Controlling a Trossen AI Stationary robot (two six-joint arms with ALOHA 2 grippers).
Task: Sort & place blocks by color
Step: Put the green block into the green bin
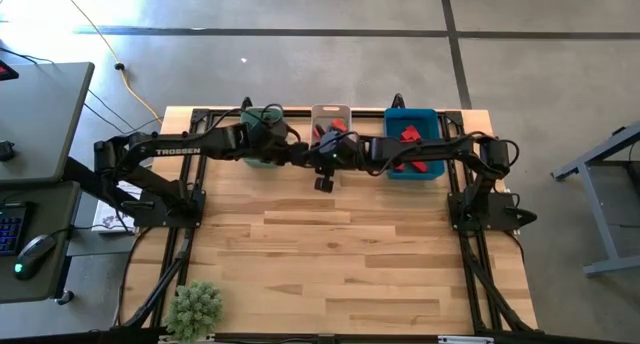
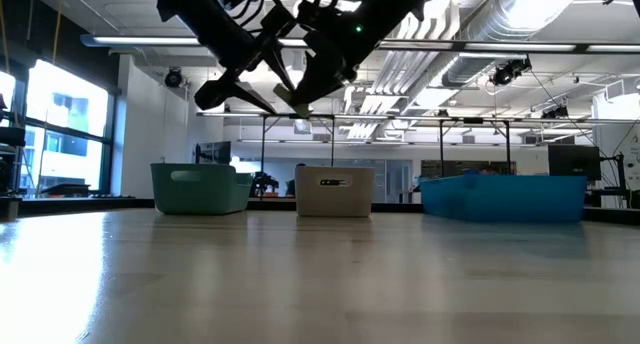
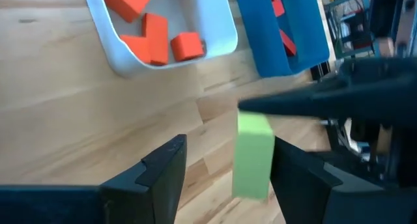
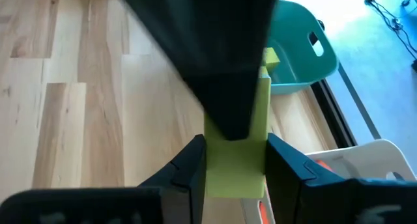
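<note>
Both arms are stretched inward along the far side of the table (image 1: 350, 284) and meet in mid-air in front of the white bin (image 1: 331, 117), toward 12 o'clock of the table in the high view. The left arm reaches in from 9 o'clock, the right arm from 3 o'clock; in the low view both are seen raised well above the tabletop, angled down toward each other.

A yellow-green bar (image 4: 238, 146) is clamped between the fingers of the right gripper (image 4: 234, 175), which are closed on its sides. The bar is held at a slant and off the table. In the left wrist view the same bar (image 3: 253, 155) is seen hanging from the right gripper's tip.

The left gripper (image 3: 225, 168) is held partly open around the bar, one finger just beside it and the other farther off. Whether either finger is touching the bar cannot be told.

Orange-red blocks (image 3: 156, 38) lie in the white bin. Deep red blocks (image 1: 410, 136) lie in the blue bin (image 1: 437, 119), at the white bin's 3 o'clock. The green bin (image 1: 262, 162) stands at its 9 o'clock; a yellow-green block (image 4: 270, 58) shows at that bin's rim in the right wrist view, partly hidden by the left gripper.
</note>
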